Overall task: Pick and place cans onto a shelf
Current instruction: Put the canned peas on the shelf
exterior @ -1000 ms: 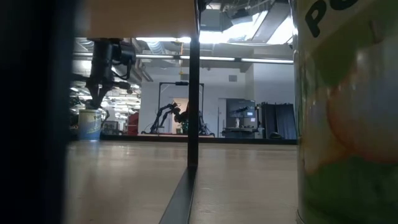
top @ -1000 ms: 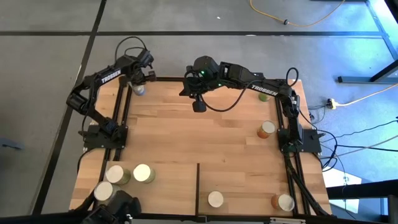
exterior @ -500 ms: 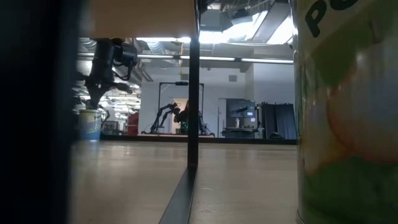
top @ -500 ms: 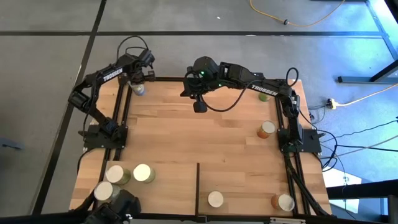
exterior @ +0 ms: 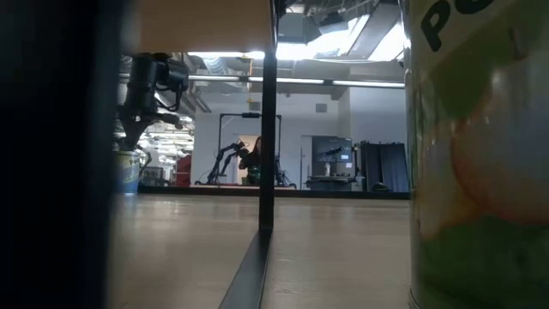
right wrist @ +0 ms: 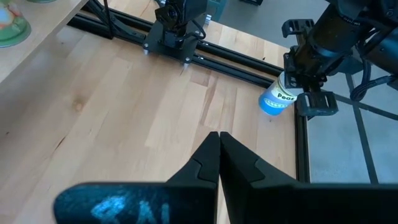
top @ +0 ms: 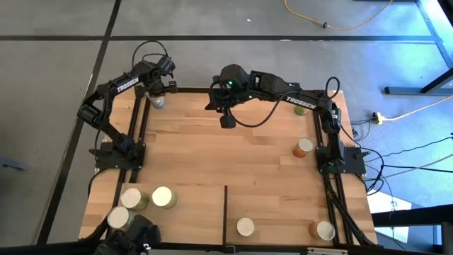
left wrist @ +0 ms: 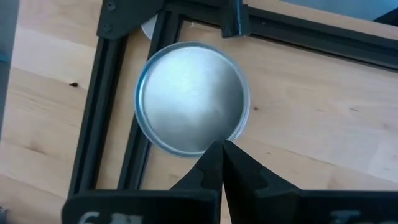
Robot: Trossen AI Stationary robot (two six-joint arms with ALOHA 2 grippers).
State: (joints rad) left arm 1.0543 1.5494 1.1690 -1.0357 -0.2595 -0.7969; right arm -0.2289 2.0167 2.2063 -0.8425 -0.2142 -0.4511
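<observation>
Honestly, not much is changing over the last second. My left hand is still hanging over the blue can in the far-left corner of the surface, tucked right against the black frame rails. My left elbow is drifting a hair, and that's all. The can isn't budging.

The fingers on that hand are pinched fully shut, with nothing between them. In the left wrist view the closed tips are sitting right at the edge of the can's silver lid. From table height they're looking like they're resting on the top, but I can't tell if they're actually touching.

My right hand is also closed and empty, parked over the far middle of the surface.

So for the task, I'm reading this as stalling before the pick. I'm guessing the left hand needs to open up before it can get around the can. The shelf is way over on the near side, with three cans already sitting on it. A green can and an orange can are still waiting on the right.
</observation>
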